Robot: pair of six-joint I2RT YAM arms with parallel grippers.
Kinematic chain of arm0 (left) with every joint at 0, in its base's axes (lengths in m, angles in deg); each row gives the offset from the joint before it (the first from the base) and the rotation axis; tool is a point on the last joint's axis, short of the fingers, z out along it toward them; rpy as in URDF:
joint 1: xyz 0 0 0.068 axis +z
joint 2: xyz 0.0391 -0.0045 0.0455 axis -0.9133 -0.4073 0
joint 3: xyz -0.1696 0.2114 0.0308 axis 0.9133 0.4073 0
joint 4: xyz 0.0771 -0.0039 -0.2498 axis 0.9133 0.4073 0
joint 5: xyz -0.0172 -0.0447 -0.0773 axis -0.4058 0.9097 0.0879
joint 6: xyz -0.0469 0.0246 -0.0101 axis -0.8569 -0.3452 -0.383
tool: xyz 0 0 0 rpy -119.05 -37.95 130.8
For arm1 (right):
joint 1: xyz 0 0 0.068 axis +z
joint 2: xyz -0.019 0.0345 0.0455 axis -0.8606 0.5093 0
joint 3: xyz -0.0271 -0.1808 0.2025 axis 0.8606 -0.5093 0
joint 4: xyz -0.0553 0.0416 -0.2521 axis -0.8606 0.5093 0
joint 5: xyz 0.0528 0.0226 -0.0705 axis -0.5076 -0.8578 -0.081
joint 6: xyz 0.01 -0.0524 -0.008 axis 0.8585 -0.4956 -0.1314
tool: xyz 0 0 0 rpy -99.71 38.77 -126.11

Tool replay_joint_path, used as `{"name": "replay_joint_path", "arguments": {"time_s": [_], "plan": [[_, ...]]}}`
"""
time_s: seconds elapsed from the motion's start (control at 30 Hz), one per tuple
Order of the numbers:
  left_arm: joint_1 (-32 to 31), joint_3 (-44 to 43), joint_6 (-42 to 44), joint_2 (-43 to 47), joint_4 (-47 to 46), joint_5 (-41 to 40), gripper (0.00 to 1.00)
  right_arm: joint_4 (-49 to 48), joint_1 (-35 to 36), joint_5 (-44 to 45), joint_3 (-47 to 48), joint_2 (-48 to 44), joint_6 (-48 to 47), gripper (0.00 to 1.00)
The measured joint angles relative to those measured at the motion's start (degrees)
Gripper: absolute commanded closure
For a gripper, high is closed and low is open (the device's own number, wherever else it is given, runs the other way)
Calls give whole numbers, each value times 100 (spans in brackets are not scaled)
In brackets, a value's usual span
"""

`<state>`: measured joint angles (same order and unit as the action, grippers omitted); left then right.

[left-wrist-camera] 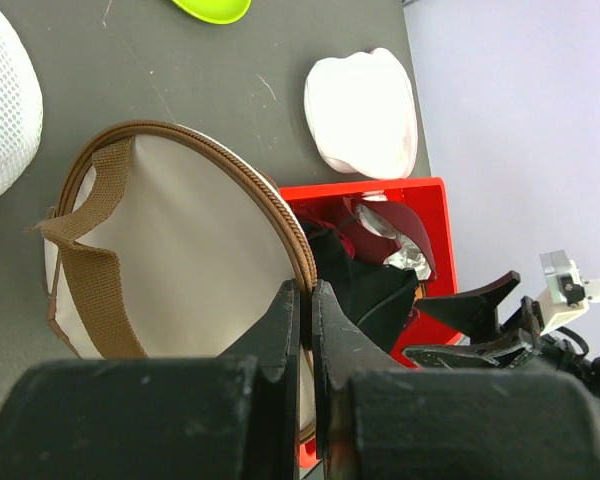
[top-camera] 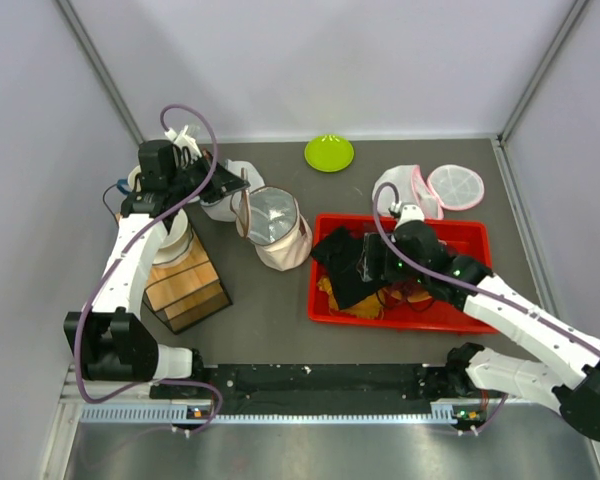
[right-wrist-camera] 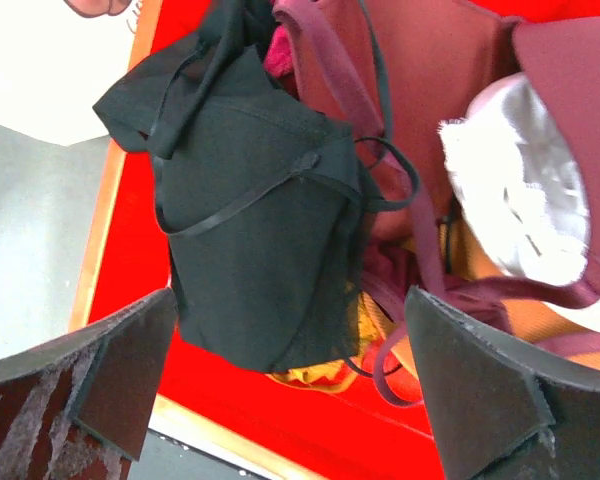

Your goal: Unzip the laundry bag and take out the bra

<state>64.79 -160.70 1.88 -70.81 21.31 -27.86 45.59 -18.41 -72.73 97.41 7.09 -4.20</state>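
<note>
**In the red tray, the bra lies loose under a spread right gripper**

In the top view, the laundry bag (top-camera: pixel 273 228) is upright near the middle of the table, its round brown-edged end facing up. The left gripper (top-camera: pixel 238 186) reaches it from ten o'clock. In the left wrist view its fingers (left-wrist-camera: pixel 280 335) are pressed together on the brown edging of the bag's rim, pinching it.

At the bag's four o'clock sits the red tray (top-camera: pixel 467 232). The bra (top-camera: pixel 342 262), black, is draped at the tray's nine o'clock end, on top of other clothes. The right gripper (top-camera: pixel 378 262) hangs just above it. In the right wrist view the two pads stand wide apart with the bra (right-wrist-camera: pixel 260 230) between and beyond them, touching neither. A dark red garment (right-wrist-camera: pixel 430 90) and a white cupped garment (right-wrist-camera: pixel 520 190) lie beside the bra at three o'clock.

A green plate (top-camera: pixel 329 153) rests at twelve o'clock of the bag.
</note>
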Motion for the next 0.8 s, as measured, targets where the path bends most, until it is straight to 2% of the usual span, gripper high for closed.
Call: {"name": "replay_joint_path", "arguments": {"time_s": [0.23, 0.43, 0.6, 0.63, 0.67, 0.7, 0.77, 0.8], "plan": [[0, -79, 33, 0, 116, -17, 100, 289, 0, 754, 629, -201, -282, 1], [0, -597, 262, 0, 527, -70, 100, 273, -39, 1519, 1073, -404, -472, 1], [0, -964, 439, 2, 817, -87, 100, 243, -216, 1759, 1198, -411, -581, 1], [0, -970, 461, 2, 855, -90, 62, 236, -247, 1773, 1202, -411, -601, 1], [0, -970, 492, 2, 916, -129, 41, 236, -267, 1777, 1202, -411, -616, 1], [0, -970, 568, 2, 1012, -197, 24, 236, -286, 1768, 1202, -411, -632, 1], [0, -970, 682, -9, 1215, -308, 6, 236, -313, 1757, 1204, -382, -673, 1], [0, -981, 708, -31, 1342, -350, 3, 236, -326, 1731, 1207, -361, -678, 1]]}}
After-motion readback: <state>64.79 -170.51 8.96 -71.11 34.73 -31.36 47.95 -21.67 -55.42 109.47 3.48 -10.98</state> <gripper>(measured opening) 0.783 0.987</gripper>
